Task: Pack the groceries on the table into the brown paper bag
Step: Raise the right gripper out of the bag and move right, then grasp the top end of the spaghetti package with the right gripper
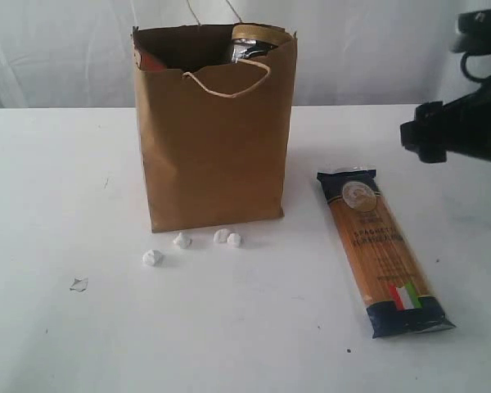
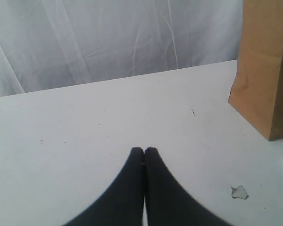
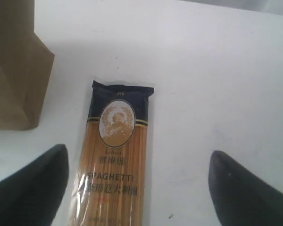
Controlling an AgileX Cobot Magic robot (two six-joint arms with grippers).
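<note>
Left arm (image 2: 132, 197) — jaws pressed together; right arm (image 1: 466, 123) (aloft) — jaws spread wide.

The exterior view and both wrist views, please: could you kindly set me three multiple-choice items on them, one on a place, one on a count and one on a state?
1. Where is the spaghetti packet?
A. flat on the table, apart from the paper bag
B. inside the bag
C. held in the air

2. How many white crumpled scraps lie by the bag's front?
A. one
B. four
C. nine

3. How do the left gripper and the right gripper stand?
A. left shut, right open
B. left open, right shut
C. both shut

Answers:
1 A, as the packet lies on the white top to the right of the bag in the exterior view.
2 B, as four lumps sit by the bag's foot.
3 A, as the left fingers meet while the right ones stand wide apart.
</note>
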